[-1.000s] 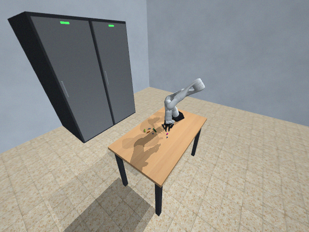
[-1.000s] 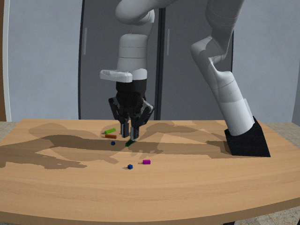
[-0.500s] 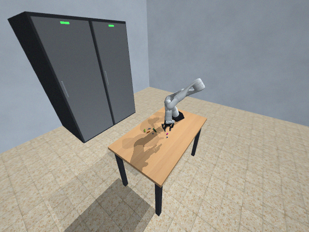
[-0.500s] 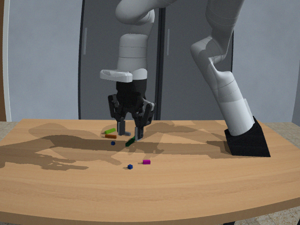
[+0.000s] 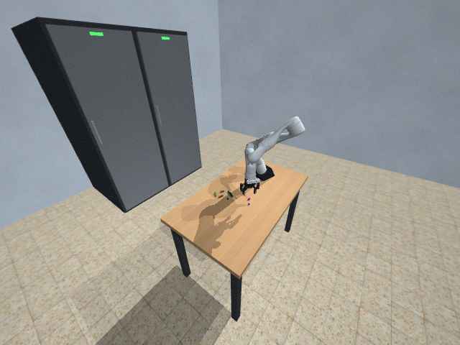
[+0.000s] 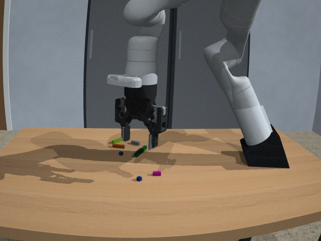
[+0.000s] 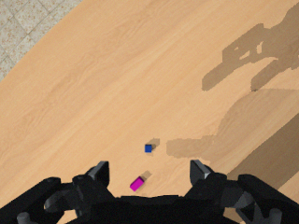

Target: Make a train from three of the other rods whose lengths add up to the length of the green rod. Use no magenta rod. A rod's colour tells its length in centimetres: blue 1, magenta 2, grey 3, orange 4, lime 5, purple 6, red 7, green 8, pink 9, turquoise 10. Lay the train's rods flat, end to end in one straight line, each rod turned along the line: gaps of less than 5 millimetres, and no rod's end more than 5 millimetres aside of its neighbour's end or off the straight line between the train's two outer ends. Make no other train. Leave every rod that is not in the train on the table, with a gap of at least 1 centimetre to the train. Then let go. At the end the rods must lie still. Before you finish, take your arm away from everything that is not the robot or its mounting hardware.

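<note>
Above the worktop (image 5: pixel 259 223) (image 6: pixel 181 207) (image 7: pixel 93 93), the hand (image 5: pixel 249 188) (image 6: pixel 140 141) (image 7: pixel 149 171) hangs wide open, nothing in its grasp! Below, green (image 5: pixel 230 193) (image 6: pixel 140 151) lies flat, with grey (image 5: pixel 222 191) (image 6: pixel 135 142), orange (image 5: pixel 221 196) (image 6: pixel 118 146), lime (image 5: pixel 215 194) (image 6: pixel 117 140) and one blue (image 5: pixel 227 198) (image 6: pixel 120 153) loosely around. Nearer the exterior view's front, magenta (image 5: pixel 249 198) (image 6: pixel 156 173) (image 7: pixel 136 184) sits near the other blue (image 5: pixel 249 203) (image 6: pixel 139 178) (image 7: pixel 148 148), apart.

My claw (image 5: pixel 249 192) (image 6: pixel 139 144) (image 7: pixel 149 171) is showing black below my whitish-grey arm (image 5: pixel 251 172) (image 6: pixel 142 55); the bench (image 5: pixel 245 241) (image 6: pixel 165 207) (image 7: pixel 84 117) is displaying orange-tan wood grain, and the floor (image 5: pixel 353 241) (image 7: pixel 16 28) is wearing brown speckles on cream tiles.
</note>
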{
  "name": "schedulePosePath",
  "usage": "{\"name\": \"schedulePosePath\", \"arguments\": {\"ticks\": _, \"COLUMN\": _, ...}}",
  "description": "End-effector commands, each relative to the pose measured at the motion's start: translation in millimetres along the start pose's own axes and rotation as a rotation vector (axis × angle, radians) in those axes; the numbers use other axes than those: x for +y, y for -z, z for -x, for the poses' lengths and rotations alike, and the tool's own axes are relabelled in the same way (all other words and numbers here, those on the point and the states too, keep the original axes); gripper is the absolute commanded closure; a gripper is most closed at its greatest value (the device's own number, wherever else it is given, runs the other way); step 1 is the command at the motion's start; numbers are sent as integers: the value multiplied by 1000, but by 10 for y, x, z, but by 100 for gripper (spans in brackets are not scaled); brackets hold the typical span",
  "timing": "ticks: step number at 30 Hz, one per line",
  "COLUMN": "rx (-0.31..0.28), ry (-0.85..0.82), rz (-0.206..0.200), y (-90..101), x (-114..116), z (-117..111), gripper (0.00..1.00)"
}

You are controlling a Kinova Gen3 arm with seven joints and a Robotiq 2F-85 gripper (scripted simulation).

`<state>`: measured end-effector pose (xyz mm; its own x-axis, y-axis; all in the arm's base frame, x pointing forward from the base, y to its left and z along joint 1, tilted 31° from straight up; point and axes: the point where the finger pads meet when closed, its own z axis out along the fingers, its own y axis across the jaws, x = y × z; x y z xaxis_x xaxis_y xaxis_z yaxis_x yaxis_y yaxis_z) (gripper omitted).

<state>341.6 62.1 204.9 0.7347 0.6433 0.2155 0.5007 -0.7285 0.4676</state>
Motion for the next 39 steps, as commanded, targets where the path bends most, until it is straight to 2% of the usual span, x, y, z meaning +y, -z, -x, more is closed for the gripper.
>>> {"name": "schedulePosePath", "arguments": {"ticks": 1, "rx": 1, "ry": 17, "rz": -2, "y": 19, "x": 19, "z": 9, "gripper": 0}}
{"name": "schedulePosePath", "arguments": {"ticks": 10, "rx": -6, "ry": 71, "rz": -1, "y": 42, "x": 100, "z": 89, "gripper": 0}}
{"name": "schedulePosePath", "arguments": {"ticks": 14, "rx": -8, "ry": 121, "rz": -3, "y": 67, "x": 176, "z": 148, "gripper": 0}}
{"name": "schedulePosePath", "arguments": {"ticks": 18, "rx": -13, "ry": 187, "rz": 11, "y": 92, "x": 314, "z": 223, "gripper": 0}}
{"name": "schedulePosePath", "arguments": {"ticks": 21, "rx": -6, "ry": 200, "rz": 6, "y": 98, "x": 324, "z": 221, "gripper": 0}}
{"name": "schedulePosePath", "arguments": {"ticks": 35, "rx": -22, "ry": 544, "rz": 12, "y": 160, "x": 797, "z": 630, "gripper": 0}}
{"name": "schedulePosePath", "arguments": {"ticks": 39, "rx": -22, "ry": 605, "rz": 11, "y": 162, "x": 858, "z": 693, "gripper": 0}}
